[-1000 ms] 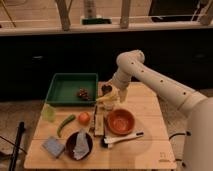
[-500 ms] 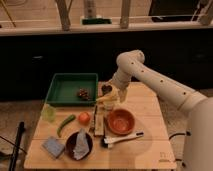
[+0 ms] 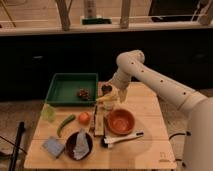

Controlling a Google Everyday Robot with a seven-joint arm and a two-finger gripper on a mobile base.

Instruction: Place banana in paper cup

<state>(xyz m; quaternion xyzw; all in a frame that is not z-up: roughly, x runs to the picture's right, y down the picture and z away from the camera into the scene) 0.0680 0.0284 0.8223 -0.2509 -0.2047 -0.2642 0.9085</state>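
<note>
My gripper (image 3: 112, 95) is at the back middle of the wooden table (image 3: 145, 150), at the end of the white arm that reaches in from the right. It is open near the small yellow banana (image 3: 107, 99), which sticks out to the lower left. The banana rests at the small white paper cup (image 3: 108, 107), which stands between the green tray and the orange bowl. The cup is partly hidden by the banana and the gripper.
A green tray (image 3: 70, 85) with a dark item (image 3: 82, 93) is at the back left, with a small dark cup (image 3: 105, 89) beside it. An orange bowl (image 3: 121, 121), a round orange fruit (image 3: 84, 118), a long green vegetable (image 3: 65, 124), a pale green cup (image 3: 48, 112), a dark bowl (image 3: 79, 145), a blue sponge (image 3: 53, 146) and a brush (image 3: 122, 138) lie in front.
</note>
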